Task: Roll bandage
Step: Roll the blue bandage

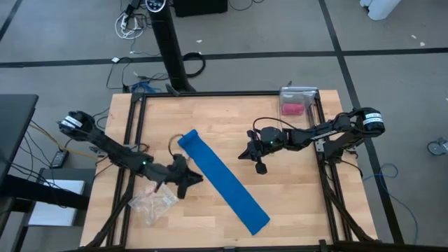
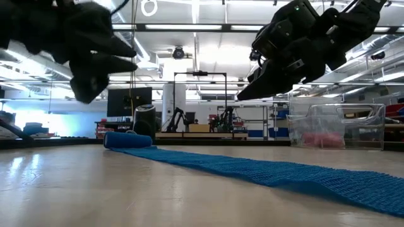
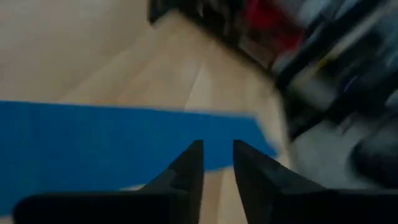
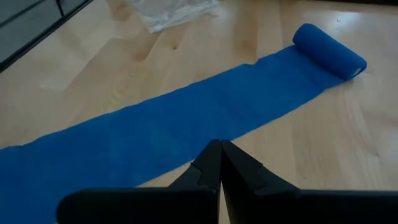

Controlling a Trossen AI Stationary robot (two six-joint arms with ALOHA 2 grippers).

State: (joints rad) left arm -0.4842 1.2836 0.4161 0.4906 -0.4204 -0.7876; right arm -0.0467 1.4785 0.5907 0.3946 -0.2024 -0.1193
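Observation:
The bright blue bandage lies flat on the wooden table, running slantwise from its small rolled-up end at the far left to its flat end near the front. The rolled end also shows in the right wrist view and the low view. My left gripper hovers just left of the strip's middle, open, with nothing between its fingers. My right gripper hangs shut above the table, right of the strip. Neither touches the bandage.
A crumpled clear plastic bag lies near the front left, close under my left arm. A clear box holding a pink roll stands at the far right corner. Black frame rails run along the table's sides.

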